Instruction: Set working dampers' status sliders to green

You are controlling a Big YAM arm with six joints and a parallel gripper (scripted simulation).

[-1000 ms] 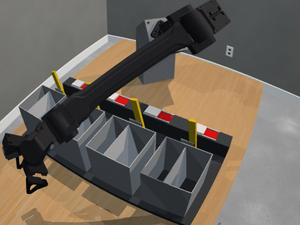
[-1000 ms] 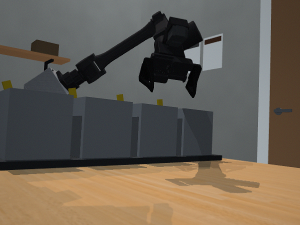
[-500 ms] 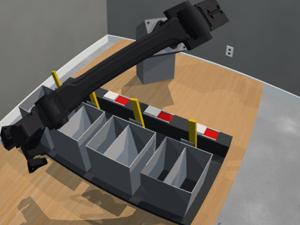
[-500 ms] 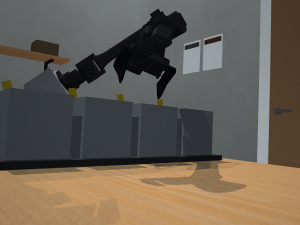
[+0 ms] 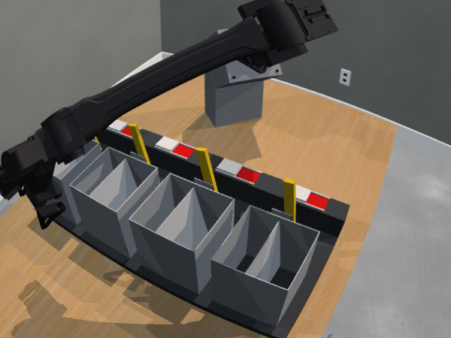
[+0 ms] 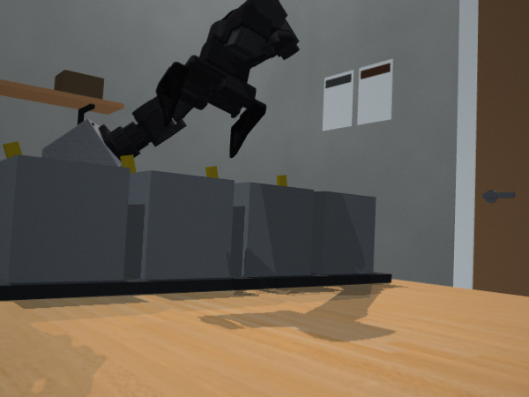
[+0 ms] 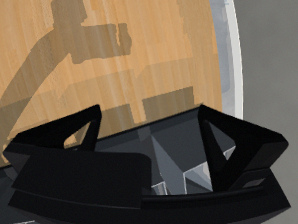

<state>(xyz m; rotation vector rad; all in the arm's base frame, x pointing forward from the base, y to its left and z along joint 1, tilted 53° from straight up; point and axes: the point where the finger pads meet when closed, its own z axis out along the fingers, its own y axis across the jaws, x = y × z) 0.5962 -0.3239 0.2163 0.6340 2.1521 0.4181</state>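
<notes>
- The black arm [image 5: 169, 75] [image 6: 238, 48] stretches above the row of four gray dampers [image 5: 161, 240] [image 6: 189, 225] [image 7: 175, 135], its outer end bent down beyond the leftmost one in the top view.
- The gripper [image 5: 46, 218] [image 6: 199, 140] [image 7: 149, 109] is spread wide, with nothing between its fingers; in the exterior view it hangs tilted, above the level of the damper tops.
- The dampers stand in line on a dark base [image 5: 308, 304] [image 6: 176, 284], apart from one another.
- Four status sliders [image 5: 249, 175] run along the raised bar [image 5: 338, 215] at the base's far side, each with its white cover to the left and red showing to the right.
- Yellow levers [image 5: 204, 165] [image 6: 128, 163] rise between the dampers and the bar.
- In the top view the arm and gripper partly hide the leftmost damper and its lever, and the gripper's detail merges into black.
- The exterior view cuts off the left damper and hides the sliders behind the boxes.
- In the wrist view the gripper's body covers much of the dampers; their blades cannot be judged.
</notes>
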